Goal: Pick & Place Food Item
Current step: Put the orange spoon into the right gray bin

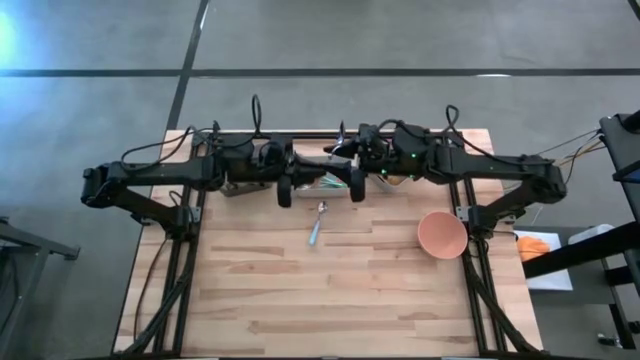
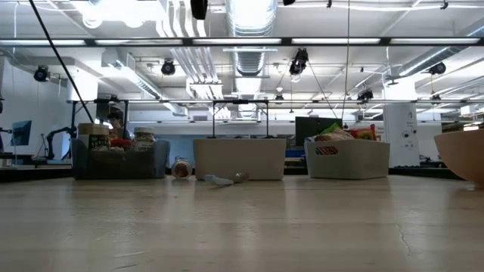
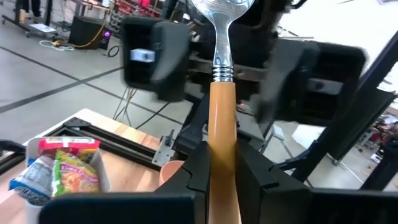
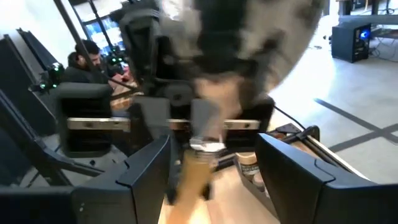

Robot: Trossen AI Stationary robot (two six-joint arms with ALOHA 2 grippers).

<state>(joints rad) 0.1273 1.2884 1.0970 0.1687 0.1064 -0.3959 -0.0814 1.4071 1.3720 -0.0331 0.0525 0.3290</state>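
right now the left gripper (image 3: pixel 222 180) clamps a wooden-handled spoon (image 3: pixel 221 93) facing the right gripper (image 4: pixel 211 177), whose fingers stand apart around the spoon's far end, so a handover looks next.

Both dark six-joint arms reach inward over the far edge of the table, wrists nearly meeting at its middle. The left gripper (image 3: pixel 222 177) has its two dark fingers (image 3: pixel 198 167) pressed tight against a wooden-handled metal spoon (image 3: pixel 222 118). The right gripper (image 4: pixel 214 171) faces it, fingers (image 4: pixel 146 165) spread apart; the handle seems to lie between them, untouched.
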